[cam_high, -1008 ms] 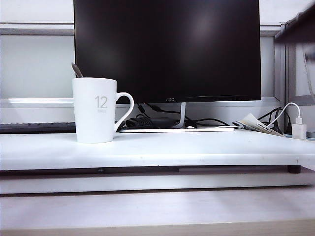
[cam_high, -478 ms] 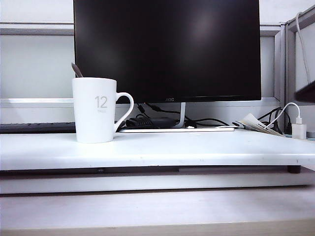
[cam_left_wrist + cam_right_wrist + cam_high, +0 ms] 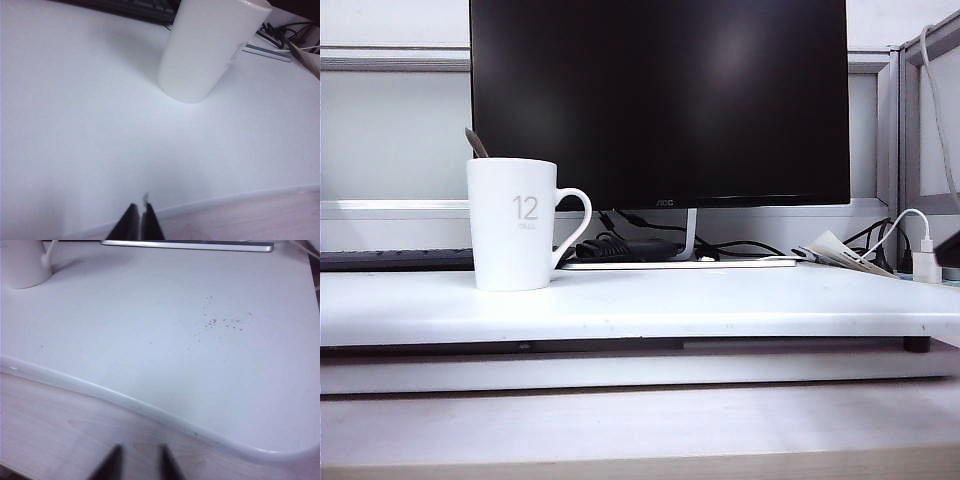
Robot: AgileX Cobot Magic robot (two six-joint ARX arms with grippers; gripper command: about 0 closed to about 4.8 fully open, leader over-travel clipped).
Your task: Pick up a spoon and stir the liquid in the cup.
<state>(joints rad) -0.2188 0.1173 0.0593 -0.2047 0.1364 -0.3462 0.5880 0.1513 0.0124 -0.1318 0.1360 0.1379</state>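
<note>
White ceramic cup point(image 3: 512, 224) stands at nine o'clock on the shelf point(image 3: 720, 310), spoon point(image 3: 476, 142) inside. Left gripper point(image 3: 139, 220), clenched empty, and right gripper point(image 3: 139, 460), slightly parted, hover near. A careless approach risks toppling it.

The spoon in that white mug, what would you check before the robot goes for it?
1. Cup upright on the white table: ok.
2. Spoon handle sticking up above the rim: ok.
3. Left tool open for a grasp: not ok, shut, back near the table's front edge.
4. Right tool holding nothing: ok, fingers slightly apart.
5. Bare tabletop between both tools and the cup: ok.
6. Liquid in the cup: cannot tell.
</note>
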